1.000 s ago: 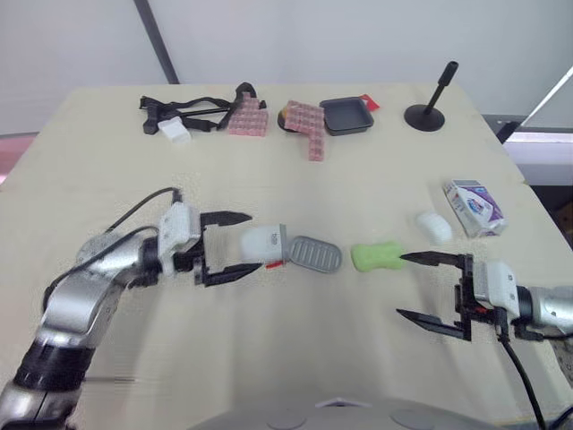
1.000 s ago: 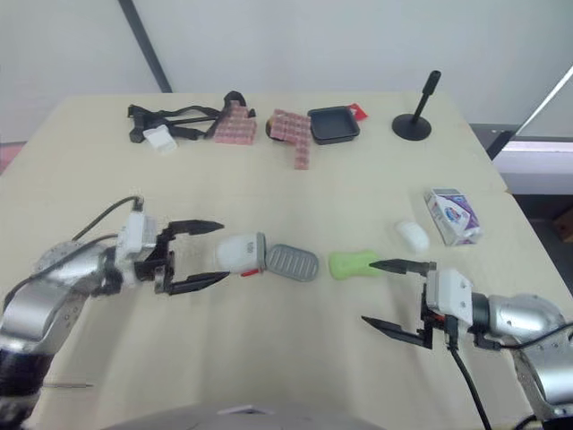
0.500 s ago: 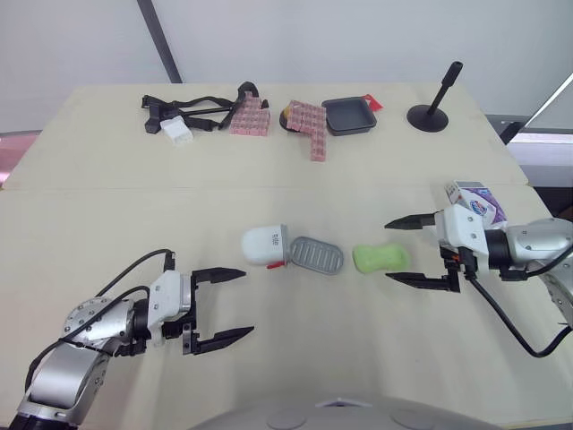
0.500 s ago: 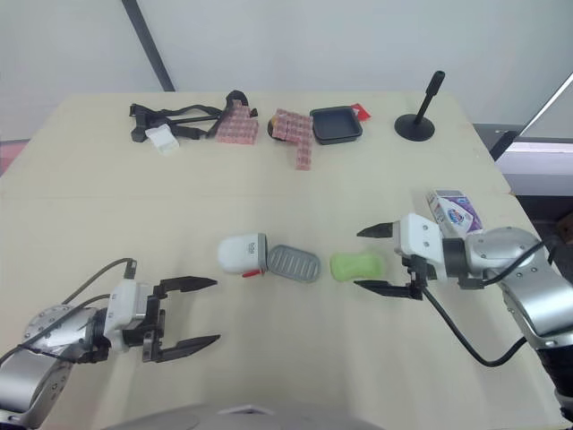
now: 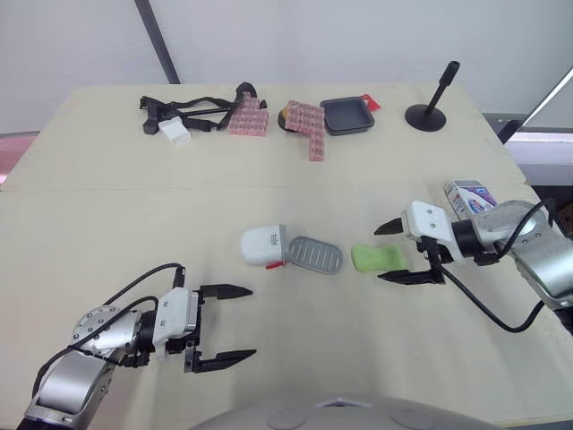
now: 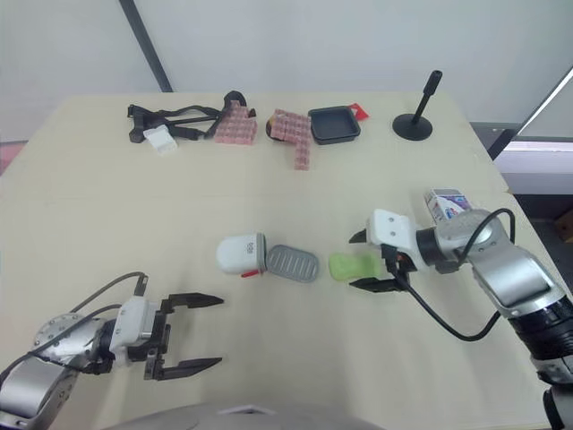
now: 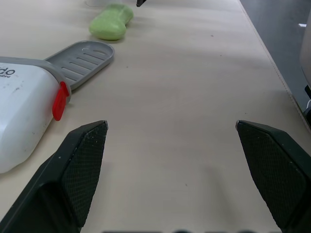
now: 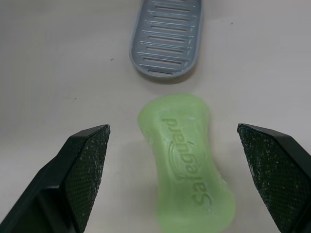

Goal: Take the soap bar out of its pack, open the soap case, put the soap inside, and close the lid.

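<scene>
Since the green soap (image 5: 372,257) lies bare on the table (image 5: 107,206) and the case (image 5: 262,246) has its grey slatted tray (image 5: 314,255) out beside the white shell, the unpacking and opening look done. The step in hand seems to be picking up the soap. The soap rests just beside the free end of the tray, not on it, and its pack (image 5: 466,193) sits further to the right, behind the right arm.

The right gripper (image 5: 379,255) is at the soap with its fingers (image 8: 82,165) spread wide, one to each side of the bar, touching nothing and holding nothing. The left gripper (image 5: 252,322) hovers near the front of the table, well apart from the case, equally wide open and empty.

The next move probably calls for closing the right fingers squarely across the bar's narrow waist. The bar looks smooth and rounded, so an off-centre pinch could squirt it away. It then needs a short carry onto the tray.
</scene>
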`<state>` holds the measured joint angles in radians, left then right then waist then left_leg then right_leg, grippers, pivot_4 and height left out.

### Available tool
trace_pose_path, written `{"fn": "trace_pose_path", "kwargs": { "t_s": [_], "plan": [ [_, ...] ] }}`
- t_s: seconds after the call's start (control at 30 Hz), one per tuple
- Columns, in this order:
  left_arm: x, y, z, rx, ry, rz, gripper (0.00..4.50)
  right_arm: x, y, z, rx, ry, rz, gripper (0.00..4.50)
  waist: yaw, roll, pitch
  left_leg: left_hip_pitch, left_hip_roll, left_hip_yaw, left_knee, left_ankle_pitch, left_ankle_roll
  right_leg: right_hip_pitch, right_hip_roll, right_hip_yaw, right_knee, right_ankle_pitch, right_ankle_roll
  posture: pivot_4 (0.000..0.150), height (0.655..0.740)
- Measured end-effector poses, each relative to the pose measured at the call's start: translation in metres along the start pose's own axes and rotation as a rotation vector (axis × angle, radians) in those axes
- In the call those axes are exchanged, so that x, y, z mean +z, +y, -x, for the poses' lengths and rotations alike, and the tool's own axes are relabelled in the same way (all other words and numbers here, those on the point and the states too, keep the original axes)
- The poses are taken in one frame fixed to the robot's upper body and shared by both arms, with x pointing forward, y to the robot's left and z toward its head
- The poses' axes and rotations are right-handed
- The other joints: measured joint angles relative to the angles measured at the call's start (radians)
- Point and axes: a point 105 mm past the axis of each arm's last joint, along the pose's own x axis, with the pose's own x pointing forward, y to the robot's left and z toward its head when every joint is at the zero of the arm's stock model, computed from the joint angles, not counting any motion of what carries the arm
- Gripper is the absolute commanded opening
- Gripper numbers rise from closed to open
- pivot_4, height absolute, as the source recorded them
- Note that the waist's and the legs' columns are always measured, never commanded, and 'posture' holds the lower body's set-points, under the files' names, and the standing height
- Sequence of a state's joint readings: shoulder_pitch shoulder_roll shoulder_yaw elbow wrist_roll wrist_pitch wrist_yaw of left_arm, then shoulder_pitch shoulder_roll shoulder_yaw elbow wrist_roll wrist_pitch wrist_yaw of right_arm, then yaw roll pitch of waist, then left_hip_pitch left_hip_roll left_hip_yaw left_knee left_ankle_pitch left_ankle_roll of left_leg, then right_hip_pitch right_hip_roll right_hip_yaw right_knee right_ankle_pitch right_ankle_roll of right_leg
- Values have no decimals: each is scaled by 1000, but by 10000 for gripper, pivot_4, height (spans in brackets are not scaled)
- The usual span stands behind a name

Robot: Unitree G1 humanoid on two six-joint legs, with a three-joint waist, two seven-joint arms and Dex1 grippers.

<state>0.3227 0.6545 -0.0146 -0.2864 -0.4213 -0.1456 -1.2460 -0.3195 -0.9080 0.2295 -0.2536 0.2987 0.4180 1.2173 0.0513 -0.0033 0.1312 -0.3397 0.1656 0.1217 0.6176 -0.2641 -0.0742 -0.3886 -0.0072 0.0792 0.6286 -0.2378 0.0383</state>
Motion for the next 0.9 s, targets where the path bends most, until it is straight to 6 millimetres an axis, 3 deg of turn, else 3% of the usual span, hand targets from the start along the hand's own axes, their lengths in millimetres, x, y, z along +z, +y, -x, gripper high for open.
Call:
{"fn": "trace_pose_path", "kwargs": {
  "t_s": [0.9],
  "plan": [
    [14, 10, -8, 40, -57, -42, 44938, -16, -3, -19, 6, 77, 3, 45000, 2, 0, 0, 0, 0, 1, 2, 1, 0, -2, 0, 1, 5, 0, 0, 1500, 7400]
  ]
}}
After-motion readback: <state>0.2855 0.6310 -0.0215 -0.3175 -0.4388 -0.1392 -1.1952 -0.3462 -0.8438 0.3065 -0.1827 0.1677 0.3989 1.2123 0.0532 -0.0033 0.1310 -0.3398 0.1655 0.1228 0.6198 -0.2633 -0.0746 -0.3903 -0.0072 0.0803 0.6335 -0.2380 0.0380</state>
